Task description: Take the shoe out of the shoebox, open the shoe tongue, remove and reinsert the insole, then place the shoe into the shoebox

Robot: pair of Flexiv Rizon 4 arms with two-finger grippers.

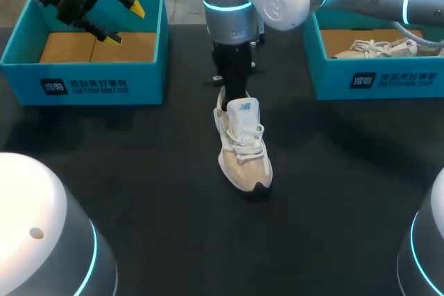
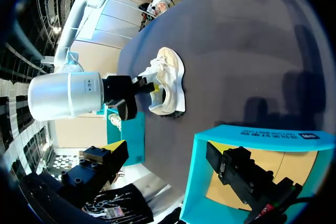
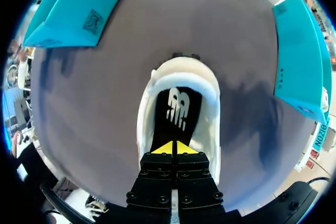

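The white-and-beige mesh sneaker stands mid-tabletop, toe near, so the right end effector, tips pinched narrow, can reach its black insole. The left end effector hangs wide and empty over the far-left teal cardboard shoebox.

Shoe upright on table; left fingers spread above left shoebox.

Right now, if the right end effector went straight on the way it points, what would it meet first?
The right end effector, tips together, points down into the shoe, so it would likely meet the black insole first, near the heel. Whether it already touches is unclear.
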